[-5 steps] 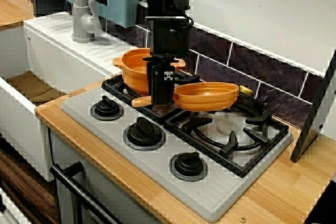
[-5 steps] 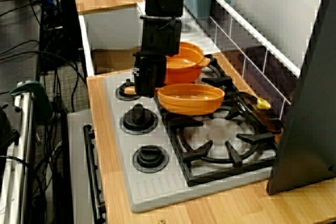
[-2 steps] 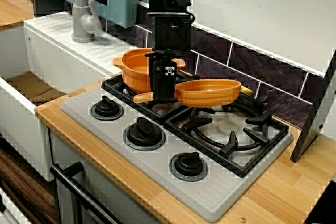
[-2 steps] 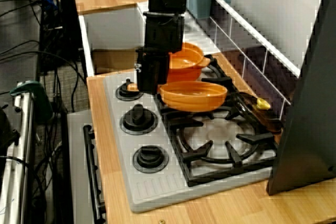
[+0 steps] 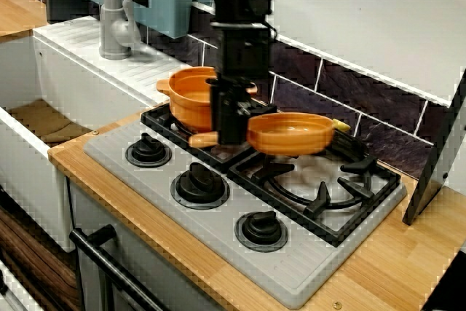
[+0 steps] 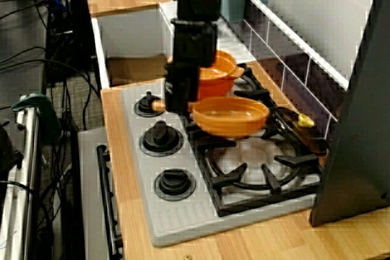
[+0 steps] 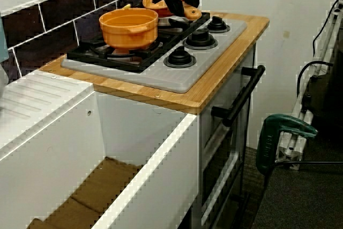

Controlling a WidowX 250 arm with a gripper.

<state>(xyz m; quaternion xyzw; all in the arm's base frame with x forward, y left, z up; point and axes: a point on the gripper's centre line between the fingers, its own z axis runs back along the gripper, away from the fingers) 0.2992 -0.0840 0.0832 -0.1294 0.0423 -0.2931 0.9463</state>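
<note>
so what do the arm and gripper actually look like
All black. The arm is a stack of blocky, squared segments with a thin black cable looping at its side; the gripper is a narrow box-shaped unit. No markings are legible.

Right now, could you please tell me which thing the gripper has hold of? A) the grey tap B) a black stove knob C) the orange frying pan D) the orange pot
C: the gripper is closed on the short handle of the orange frying pan, while the orange pot stands behind it on the back burner, ungripped.
</note>
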